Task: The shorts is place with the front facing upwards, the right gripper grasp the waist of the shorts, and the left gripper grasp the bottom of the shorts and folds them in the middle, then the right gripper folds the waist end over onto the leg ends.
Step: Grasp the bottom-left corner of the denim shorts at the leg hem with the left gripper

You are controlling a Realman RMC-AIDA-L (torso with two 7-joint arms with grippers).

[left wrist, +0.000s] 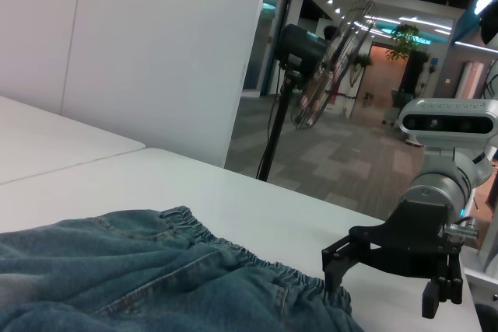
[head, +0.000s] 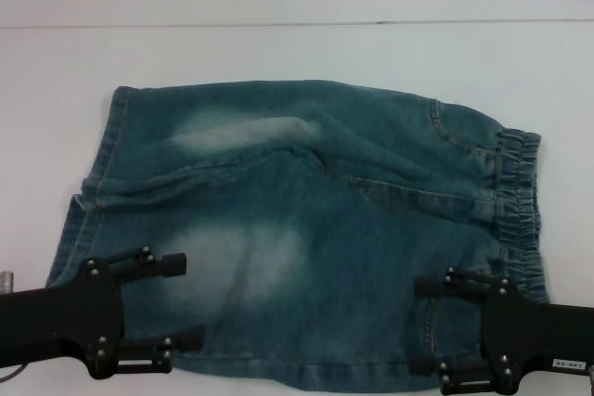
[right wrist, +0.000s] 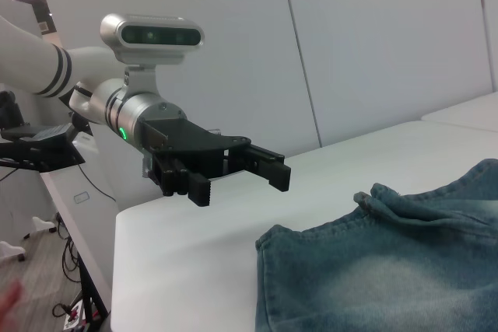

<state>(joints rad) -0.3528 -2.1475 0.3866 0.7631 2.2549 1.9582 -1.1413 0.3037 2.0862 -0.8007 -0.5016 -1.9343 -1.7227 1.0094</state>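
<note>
The shorts (head: pixel 306 229) lie flat on the white tabletop (head: pixel 297 53), long axis running left to right, with the waist (head: pixel 518 215) toward our right and the leg ends (head: pixel 93 197) toward our left. Our left hand (head: pixel 181 301) hangs open over the near leg end, and our right hand (head: pixel 432 326), also open, sits over the near corner by the waist.

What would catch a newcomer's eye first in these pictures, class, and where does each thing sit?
First, the blue-green denim shorts with pale faded patches, spread flat across the white table, the ruffled waist at the robot's right. Next, two black claws over the near edge: the left claw open above the leg ends, the right claw open by the waist. Neither holds any cloth.
</note>
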